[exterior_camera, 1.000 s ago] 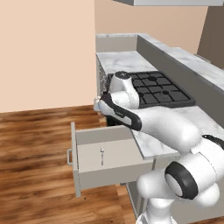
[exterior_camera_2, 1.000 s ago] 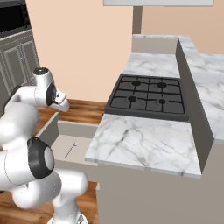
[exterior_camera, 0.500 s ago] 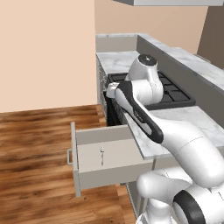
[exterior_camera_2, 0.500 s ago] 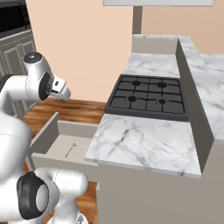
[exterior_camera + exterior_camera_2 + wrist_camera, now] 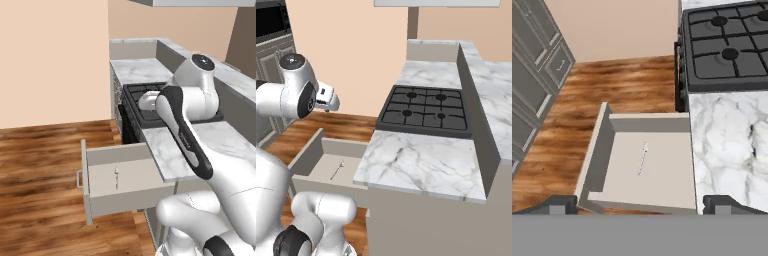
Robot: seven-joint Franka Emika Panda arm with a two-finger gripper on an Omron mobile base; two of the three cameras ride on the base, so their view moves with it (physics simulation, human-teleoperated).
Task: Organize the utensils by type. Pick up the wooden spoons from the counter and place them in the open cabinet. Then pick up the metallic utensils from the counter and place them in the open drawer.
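Note:
The drawer (image 5: 122, 181) (image 5: 315, 161) (image 5: 602, 150) stands pulled out below the white marble counter (image 5: 172, 150) (image 5: 418, 165) (image 5: 732, 137). One thin silver metallic utensil (image 5: 116, 176) (image 5: 337, 170) (image 5: 642, 159) lies on the drawer's floor. My gripper (image 5: 643, 202) hangs high above the drawer and looks down into it, open, with nothing between its widely spaced fingertips (image 5: 559, 204). In the right base view the white hand (image 5: 325, 98) is raised left of the stove, over the floor. The wooden spoons and the open cabinet are out of view.
A black gas stove (image 5: 145, 112) (image 5: 426, 106) (image 5: 727, 45) is set in the counter behind the drawer. Dark grey cupboards (image 5: 534, 80) (image 5: 271, 60) stand across the wooden floor (image 5: 45, 165). A raised marble ledge (image 5: 476, 100) runs along the counter's far side.
The arm has swung upward and its hand has lifted away from just above the drawer. The jaws stay open. The silver utensil lies unmoved in the drawer.

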